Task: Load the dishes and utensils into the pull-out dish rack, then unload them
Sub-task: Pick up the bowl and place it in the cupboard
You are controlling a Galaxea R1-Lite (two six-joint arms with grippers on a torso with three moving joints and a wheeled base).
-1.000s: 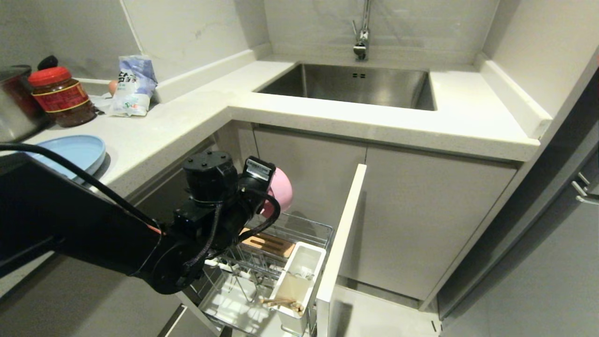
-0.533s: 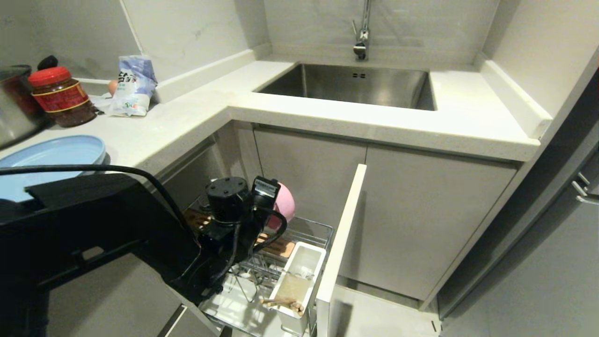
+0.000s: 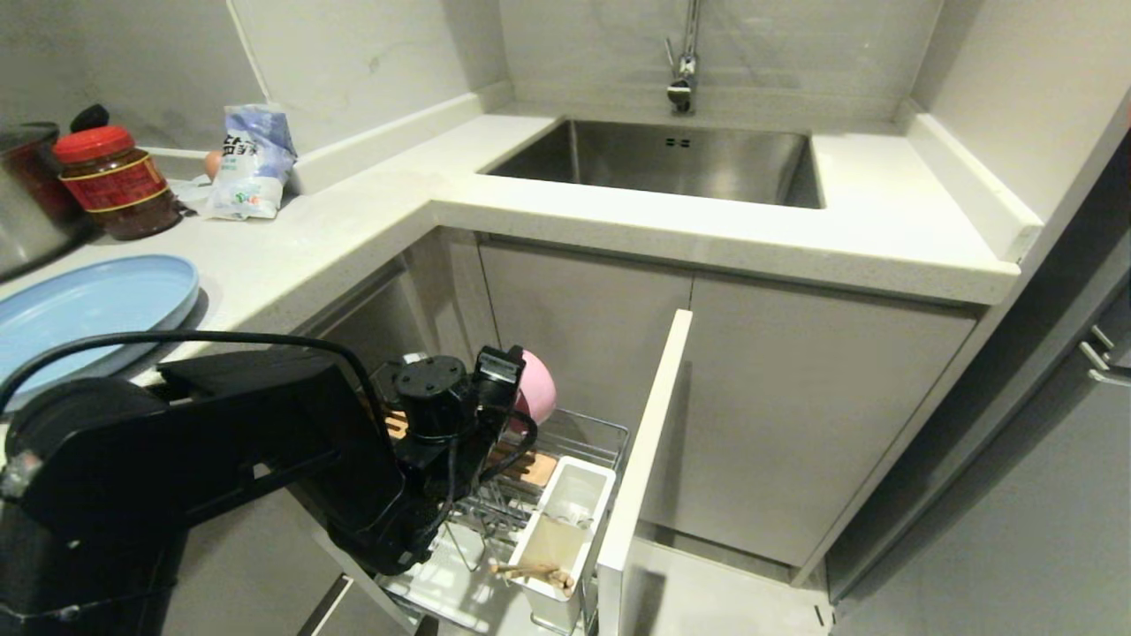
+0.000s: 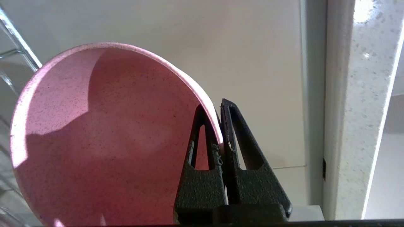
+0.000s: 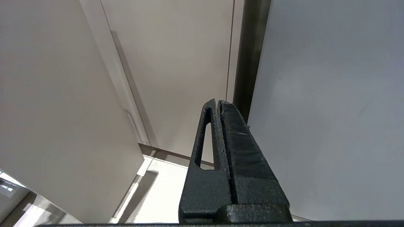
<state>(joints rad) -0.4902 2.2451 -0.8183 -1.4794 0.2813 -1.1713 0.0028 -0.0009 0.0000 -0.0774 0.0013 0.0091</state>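
Holding the bowl [image 3: 536, 386] by its rim, my left gripper [image 4: 221, 132] is pinched narrow, one finger inside the pink wall and one outside. The bowl stands on edge, its hollow facing back toward my wrist and its round body spreading out to one side of my fingers [image 4: 202, 151]. It hangs over the back part of the rack [image 3: 565, 437], close to the cabinet face beyond it.

What matters for the next move, as I judge it, is what lies under the gripper. The wooden bar [image 3: 530, 466] sits below and a little toward me from the bowl, and its slots run across the rack. The bowl's rim is upright, so it looks nearly lined up to drop between the wires beside that bar; I cannot tell whether its lower edge already touches them, since my own wrist hides it in the head view.

Nearer me than the gripper, the white cup [image 3: 565, 521] holds the chopsticks [image 3: 535, 572]. The plate [image 3: 93, 309] is well off on the counter [image 3: 353, 230], up and behind my left arm. I do not see the fork.

My left arm reaches down from the counter side, folded at the elbow, wrist bent so the gripper points toward the cabinet. My right gripper [image 5: 217, 108] is pressed shut on nothing and hangs parked beside plain cabinet panels, well away from the rack, so the left is the one placed for this.
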